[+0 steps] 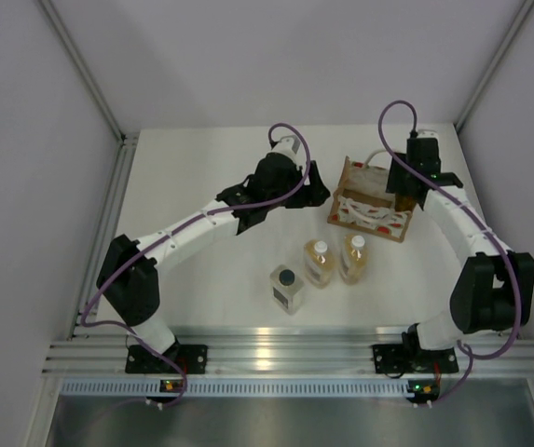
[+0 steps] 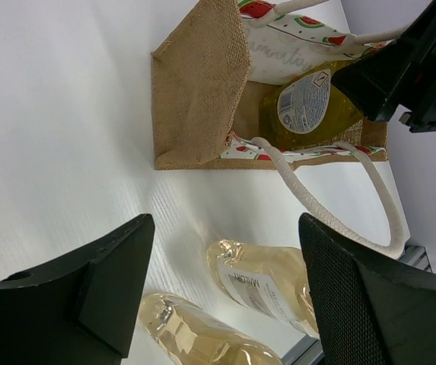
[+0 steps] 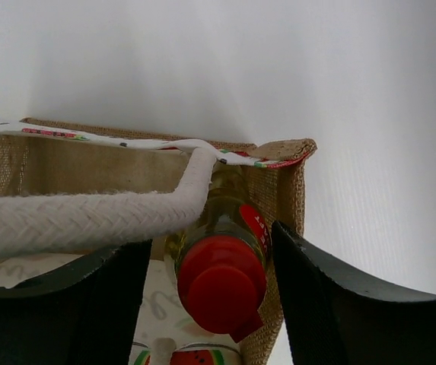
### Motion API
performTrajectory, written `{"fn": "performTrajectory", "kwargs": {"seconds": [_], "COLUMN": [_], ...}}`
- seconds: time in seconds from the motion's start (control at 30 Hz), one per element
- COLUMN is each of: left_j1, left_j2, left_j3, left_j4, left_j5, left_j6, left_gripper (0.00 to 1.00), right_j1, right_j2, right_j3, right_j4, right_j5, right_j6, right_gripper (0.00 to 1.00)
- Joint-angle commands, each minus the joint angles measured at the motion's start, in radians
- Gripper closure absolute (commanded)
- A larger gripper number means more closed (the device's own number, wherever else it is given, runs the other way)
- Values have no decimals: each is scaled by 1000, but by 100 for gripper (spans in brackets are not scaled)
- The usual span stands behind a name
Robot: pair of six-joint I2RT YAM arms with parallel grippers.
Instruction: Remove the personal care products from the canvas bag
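The canvas bag (image 1: 369, 212) stands at the back right of the table, tan with a watermelon-print panel. My right gripper (image 1: 403, 189) is over its right end, open. In the right wrist view its fingers straddle the red cap (image 3: 221, 285) of the yellow bottle, which is inside the bag (image 3: 286, 190) under a cream handle (image 3: 88, 217). The left wrist view shows the yellow bottle (image 2: 305, 106) in the bag (image 2: 202, 91). Two amber bottles (image 1: 319, 263) (image 1: 353, 258) and the square clear bottle (image 1: 287, 287) stand on the table. My left gripper (image 1: 317, 190) is open and empty, just left of the bag.
The white table (image 1: 201, 186) is bounded by grey walls on the left, back and right, and by an aluminium rail (image 1: 285, 354) at the near edge. The bag's near loop handle (image 2: 332, 205) hangs out toward the amber bottles (image 2: 267, 285).
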Motion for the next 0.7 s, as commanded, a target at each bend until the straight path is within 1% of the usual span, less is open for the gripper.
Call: {"fn": "performTrajectory", "kwargs": {"seconds": [0.0,0.3,0.4,0.5,0.53,0.6,0.63,0.67], "left_j1": [6,6,6,6,6,6,6,6], "left_j2": [-33,-33,-35,-38,-36,-36,-36,-36], "left_j3": [-1,2,3,3,3,2,0,0], "left_j4": [26,17,17,17,17,17,17,15], "left_j5": [8,2,-2,-5,-10,-15,-16,-19], "left_j6": [20,28,27,27,27,27,27,25], "left_gripper": [19,19,19,19,19,19,19,19], "right_j1": [-6,-6,-1,4,5,13,14,16], "right_j2": [17,58,66,63,55,51,43,40], "right_j3": [-7,-1,7,19,25,39,45,62], "right_j4": [41,40,38,40,40,38,32,28], "right_j5": [8,17,23,39,40,46,51,51], "right_j6": [26,56,59,62,66,68,72,75], "right_gripper": [37,38,43,61,70,78,85,88]}}
